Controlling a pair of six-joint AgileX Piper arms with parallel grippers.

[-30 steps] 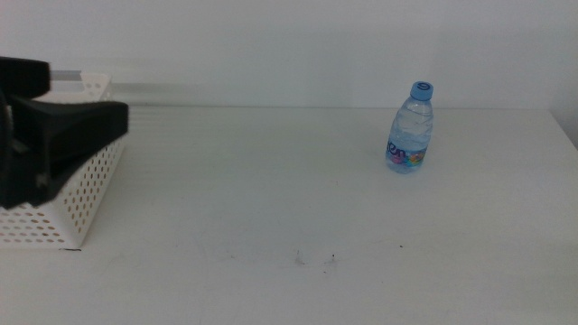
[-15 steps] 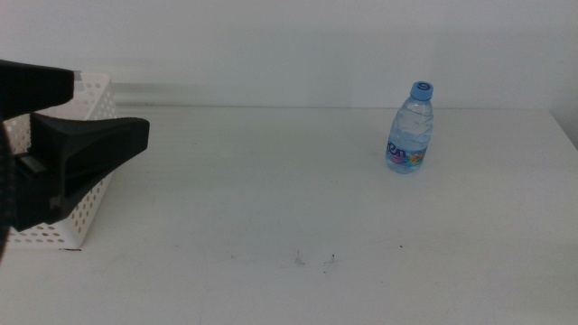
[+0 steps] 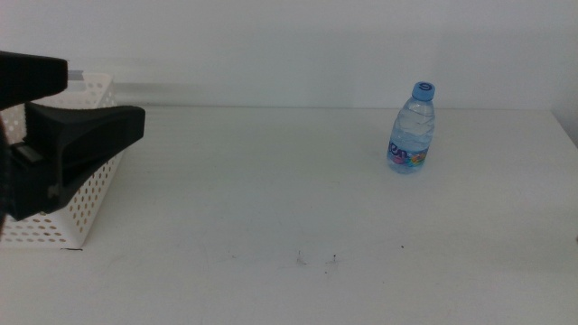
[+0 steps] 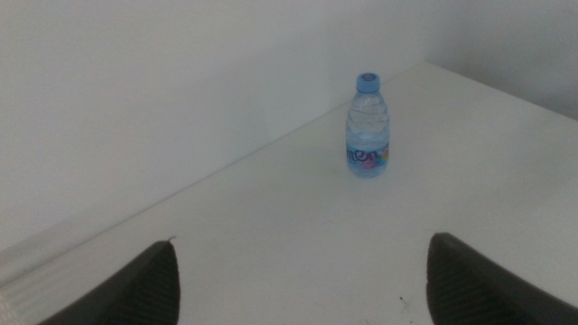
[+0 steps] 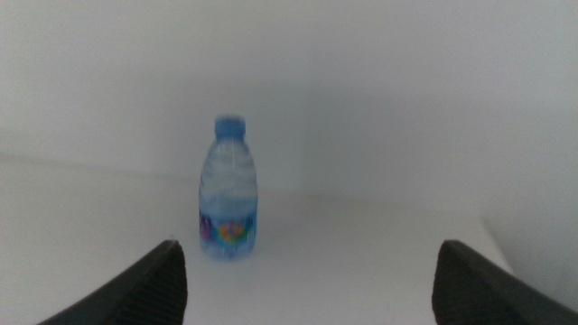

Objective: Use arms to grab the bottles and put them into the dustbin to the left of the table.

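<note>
One bottle (image 3: 411, 129), small, clear and blue-capped, stands upright at the far right of the white table (image 3: 271, 181). It also shows in the left wrist view as the bottle (image 4: 368, 126) and in the right wrist view as the bottle (image 5: 228, 203). My left gripper (image 3: 104, 95) hangs open and empty at the left edge, over the near side of the dustbin (image 3: 77, 212), far from the bottle. Its jaws frame the left wrist view (image 4: 300, 242). My right gripper (image 5: 312, 244) is open and empty, facing the bottle from a short distance; it is out of the middle view.
A white wall backs the table. The dustbin's inside is hidden behind my left gripper. A few dark specks (image 3: 316, 260) mark the table near the front.
My left gripper has shifted a little to the right beside the dustbin. The bottle has not moved.
</note>
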